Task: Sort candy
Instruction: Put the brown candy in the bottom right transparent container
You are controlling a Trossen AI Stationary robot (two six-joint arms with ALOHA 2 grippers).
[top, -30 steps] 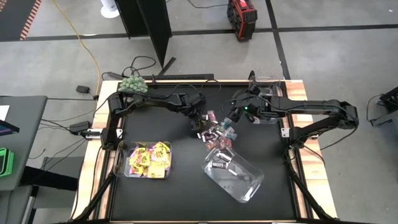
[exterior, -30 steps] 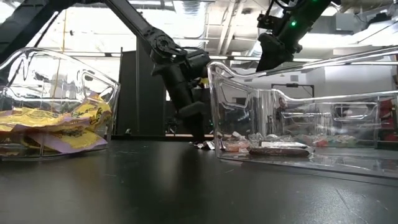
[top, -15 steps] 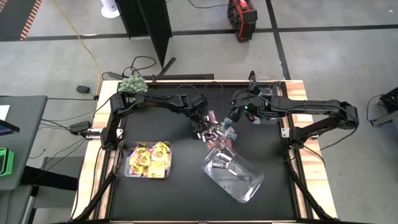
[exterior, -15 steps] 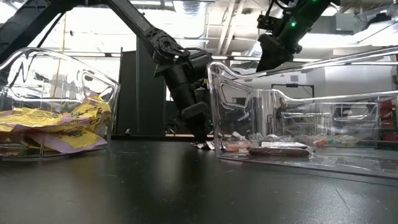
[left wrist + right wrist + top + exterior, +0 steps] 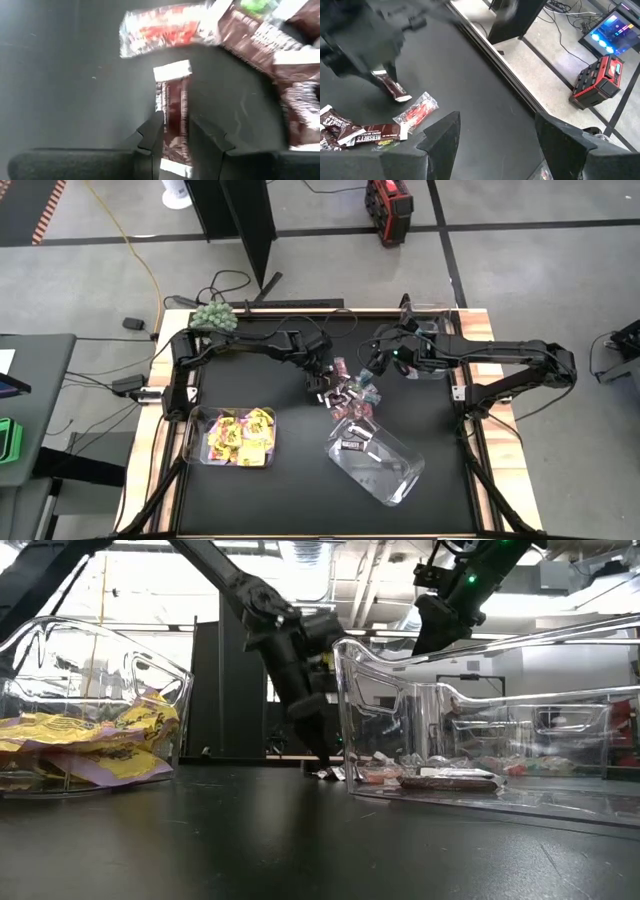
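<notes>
Candy pile (image 5: pixel 350 392) between both arms

three clear bins (image 5: pixel 375 463), two arms (image 5: pixel 250 345), one green ball plant (image 5: pixel 213 315)

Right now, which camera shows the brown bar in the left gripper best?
The left wrist view: the brown bar fills the frame between the left gripper. The right wrist view shows it small; high and low views barely show it.

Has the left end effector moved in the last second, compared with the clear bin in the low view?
Yes. The left end effector, shut on a brown mini bar, has risen slightly beside the clear bin.
</notes>
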